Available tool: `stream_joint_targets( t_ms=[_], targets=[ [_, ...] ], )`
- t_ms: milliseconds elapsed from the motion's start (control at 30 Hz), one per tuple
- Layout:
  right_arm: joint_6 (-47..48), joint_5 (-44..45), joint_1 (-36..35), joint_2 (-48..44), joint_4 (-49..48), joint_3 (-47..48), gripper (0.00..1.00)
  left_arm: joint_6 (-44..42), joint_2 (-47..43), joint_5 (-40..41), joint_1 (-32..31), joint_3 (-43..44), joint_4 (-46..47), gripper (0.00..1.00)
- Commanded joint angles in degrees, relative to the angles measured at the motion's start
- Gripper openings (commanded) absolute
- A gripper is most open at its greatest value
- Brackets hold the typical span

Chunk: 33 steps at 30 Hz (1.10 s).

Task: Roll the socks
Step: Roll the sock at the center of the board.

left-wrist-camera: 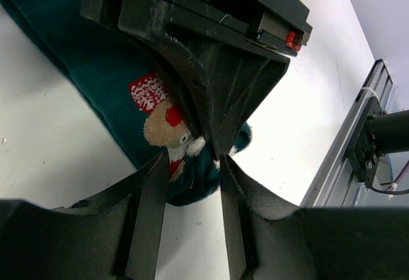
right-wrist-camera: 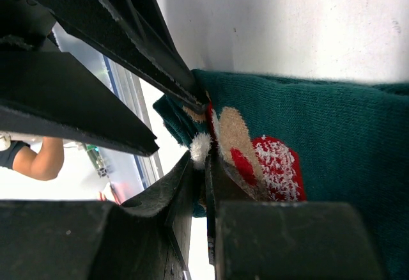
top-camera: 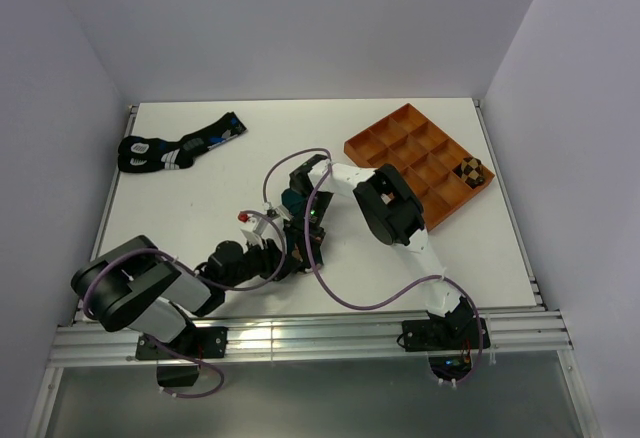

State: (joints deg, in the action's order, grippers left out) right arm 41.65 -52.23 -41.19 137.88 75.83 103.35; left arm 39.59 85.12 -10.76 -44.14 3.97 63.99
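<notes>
The right fingers are pinched almost shut on the dark teal-green knitted sock with a red-and-white cartoon figure. They bite the fabric right at the figure's white pompom, seemingly to pin the layers so they cannot spring apart. The left fingers meet them head-on from the opposite side and stand about a third open. The sock's bunched, rounded end lies between them, not yet held. The rest of the sock lies flat near the middle of the white bench, stretching away from the left arm, so the roll looks barely begun. Well off to the right sits an orange plastic tray of square compartments, with a brown-and-black checkered sock roll in a compartment at its right end, probably where finished rolls go. A black sock with blue and white patterning lies unrolled by the far left corner.
</notes>
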Motion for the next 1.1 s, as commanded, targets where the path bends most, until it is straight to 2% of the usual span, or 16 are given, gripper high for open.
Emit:
stream_joint_targets(
  t_ms=[0, 500, 767, 867, 900, 1000, 1067],
  targets=[
    [0.63, -1.12, 0.5, -0.69, 2.39, 0.71, 0.09, -1.97, 1.01, -1.63, -0.24, 1.83, 2.02, 0.43],
    [-0.6, -1.03, 0.67, -1.3, 1.42, 0.54, 0.08, -1.89, 2.68, -1.54, -0.33, 1.83, 0.18, 0.42],
    [-1.66, -0.86, 0.76, -1.65, 0.28, 0.45, 0.07, -1.63, 3.12, -1.45, -0.33, 2.89, -2.37, 0.38],
    [-2.45, -0.51, 0.76, -2.0, -0.95, -0.25, 0.07, -1.01, 2.68, -1.36, -0.33, 3.33, -3.78, 0.32],
    [-2.71, -0.42, 0.76, -2.18, -1.38, -0.43, 0.08, -0.75, 2.59, -1.1, -0.42, 3.59, -4.3, 0.26],
    [-5.43, 0.63, 0.76, -3.32, -4.19, -2.18, 0.13, 0.22, 2.24, -0.92, -0.77, 3.94, -5.89, 0.14],
    [-6.31, 1.42, 0.76, -4.29, -6.13, -2.89, 0.2, 1.44, 1.8, -0.93, -0.77, 4.03, -6.24, 0.09]
  ],
)
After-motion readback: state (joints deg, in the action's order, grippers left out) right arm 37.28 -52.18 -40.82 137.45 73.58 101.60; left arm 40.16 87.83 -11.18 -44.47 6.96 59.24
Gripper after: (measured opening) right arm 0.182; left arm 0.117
